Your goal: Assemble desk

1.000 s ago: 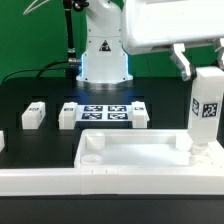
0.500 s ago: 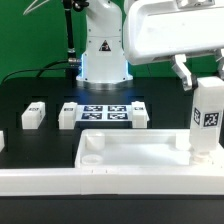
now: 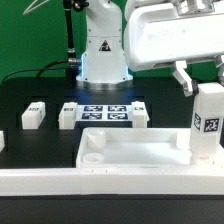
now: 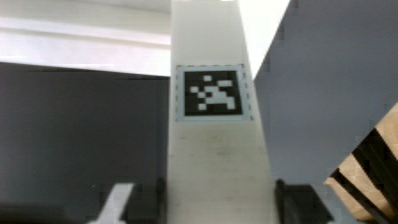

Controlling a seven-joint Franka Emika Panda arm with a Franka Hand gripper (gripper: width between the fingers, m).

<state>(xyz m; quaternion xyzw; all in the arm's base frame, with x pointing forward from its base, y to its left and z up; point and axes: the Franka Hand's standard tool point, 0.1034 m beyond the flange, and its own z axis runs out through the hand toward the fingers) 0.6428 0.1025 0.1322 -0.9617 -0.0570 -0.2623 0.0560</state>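
The desk panel (image 3: 140, 150), flat and white with a raised rim, lies at the front of the table. A round socket (image 3: 91, 157) shows at its left near corner. My gripper (image 3: 203, 78) is shut on a white square leg (image 3: 208, 125), holding it upright at the panel's corner on the exterior view's right. The leg's lower end reaches the panel there; whether it sits in a socket I cannot tell. In the wrist view the tagged leg (image 4: 217, 120) runs straight out from between the dark fingers (image 4: 157, 205) of the gripper (image 4: 221, 205).
Loose white legs lie behind the panel: one (image 3: 33, 115) at the exterior view's left, two (image 3: 68, 114) (image 3: 139, 113) flanking the marker board (image 3: 104, 113). The arm's base (image 3: 103, 55) stands behind. A long low white rail (image 3: 50, 181) borders the table's front.
The gripper has come down a little, lowering the held leg toward the panel's corner. Its grip on the leg is unchanged.
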